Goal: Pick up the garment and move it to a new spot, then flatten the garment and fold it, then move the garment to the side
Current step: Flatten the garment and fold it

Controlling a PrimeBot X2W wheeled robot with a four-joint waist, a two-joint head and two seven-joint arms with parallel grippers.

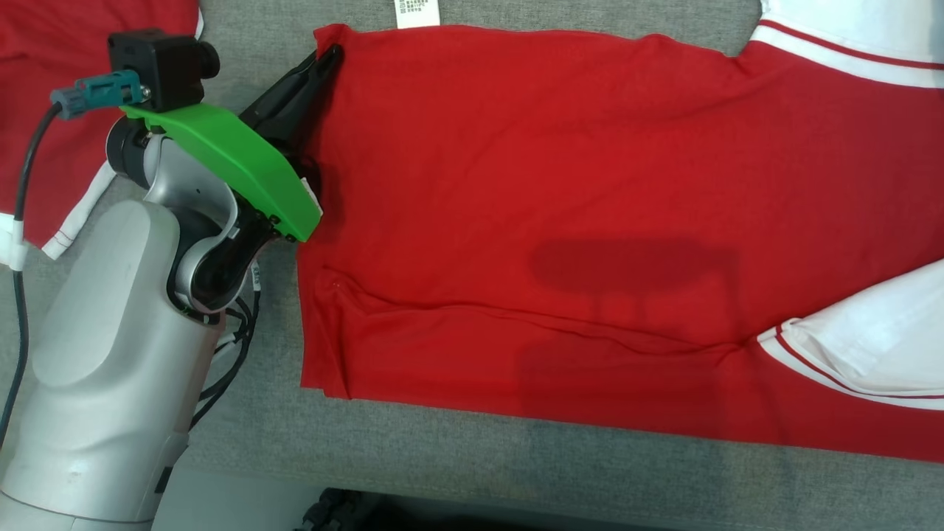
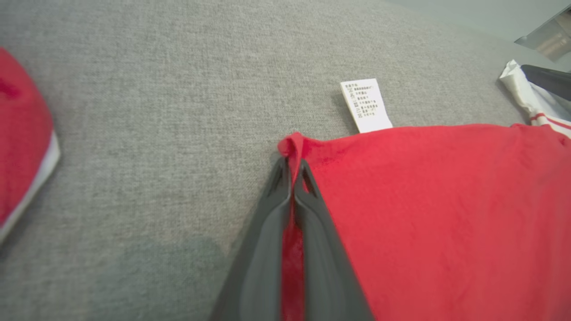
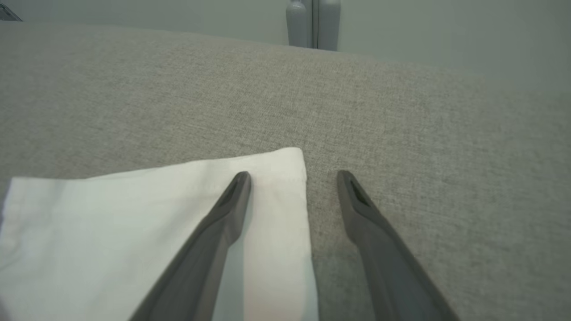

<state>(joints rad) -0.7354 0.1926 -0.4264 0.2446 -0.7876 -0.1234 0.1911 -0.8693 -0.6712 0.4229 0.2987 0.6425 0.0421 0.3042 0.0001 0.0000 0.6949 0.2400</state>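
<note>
The garment (image 1: 560, 221) is a red shirt with white, red-striped sleeves (image 1: 870, 346), spread across the grey cloth surface in the head view. My left gripper (image 1: 330, 57) is shut on its far left corner, and the left wrist view shows red cloth pinched between the two dark fingers of the left gripper (image 2: 292, 167) at the hem corner of the garment (image 2: 437, 214). A white care label (image 2: 366, 105) sticks out beside that corner. In the right wrist view my right gripper (image 3: 292, 178) stands open, one finger over a white sleeve end (image 3: 134, 223), the other over bare surface.
Another red piece of cloth with white trim (image 1: 44, 110) lies at the far left, also seen at the left edge as red cloth (image 2: 22, 133). The grey padded table (image 1: 442, 457) ends at a near edge at the bottom of the head view. A grey post (image 3: 312, 22) stands beyond the table.
</note>
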